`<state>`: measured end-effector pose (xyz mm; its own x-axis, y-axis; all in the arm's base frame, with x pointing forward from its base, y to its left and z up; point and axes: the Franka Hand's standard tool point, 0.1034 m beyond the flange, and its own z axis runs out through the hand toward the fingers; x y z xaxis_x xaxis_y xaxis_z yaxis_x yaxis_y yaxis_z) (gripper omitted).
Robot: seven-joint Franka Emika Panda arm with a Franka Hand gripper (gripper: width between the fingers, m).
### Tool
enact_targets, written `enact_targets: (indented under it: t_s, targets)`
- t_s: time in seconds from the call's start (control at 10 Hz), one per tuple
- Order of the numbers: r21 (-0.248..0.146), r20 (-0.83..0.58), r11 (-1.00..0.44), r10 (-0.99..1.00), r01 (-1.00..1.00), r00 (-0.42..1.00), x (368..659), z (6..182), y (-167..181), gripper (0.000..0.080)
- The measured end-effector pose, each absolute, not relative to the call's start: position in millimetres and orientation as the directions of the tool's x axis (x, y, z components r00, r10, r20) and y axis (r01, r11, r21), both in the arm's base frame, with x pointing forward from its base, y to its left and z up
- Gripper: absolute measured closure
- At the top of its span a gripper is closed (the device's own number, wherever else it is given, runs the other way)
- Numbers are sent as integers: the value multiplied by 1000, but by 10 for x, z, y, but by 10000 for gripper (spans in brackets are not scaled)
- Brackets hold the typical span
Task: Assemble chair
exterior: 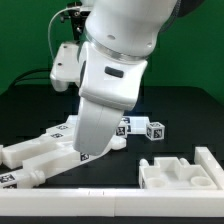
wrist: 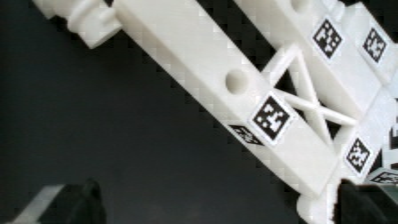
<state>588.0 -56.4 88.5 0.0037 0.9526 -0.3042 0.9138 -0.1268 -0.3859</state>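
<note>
Green backdrop [exterior: 20, 35] behind, black bench [exterior: 20, 125] below. The tool [wrist: 228, 206] stands spread wide and grips nothing. In the wrist view one of its fingertips [wrist: 68, 203] shows plainly, the other shows plainly too, at the lower right, and bare bench lies between them.

Just beyond them a braced frame piece [wrist: 196, 60] of the chair lies flat on the bench, running slantwise with its tags up.

In the exterior view the arm [exterior: 115, 60] leans low over the middle of the loose parts. Long bars [exterior: 25, 153] lie toward the exterior view's left. Small tagged blocks [exterior: 152, 128] and a recessed blocky piece [exterior: 180, 172] lie toward its right. Nothing looks joined.

The step in hand looks like a reach for the frame piece. To do it well, square the jaws across one straight rail, clear of the cross-braces. Then descend until the pads straddle it fully, and only then close.

The arm hides the tool and whatever lies under it in the exterior view. The frame piece's ends are cut off in the wrist view.
</note>
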Motion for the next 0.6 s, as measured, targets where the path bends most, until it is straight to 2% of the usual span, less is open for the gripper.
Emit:
enact_targets:
  t_s: [0.3, 0.6]
  targets:
    - [-331, -355, -298, 918, 895, 175, 5881, 882, -564, 150]
    - [-230, -415, -632, 752, 740, 512, 5848, 890, -861, 150]
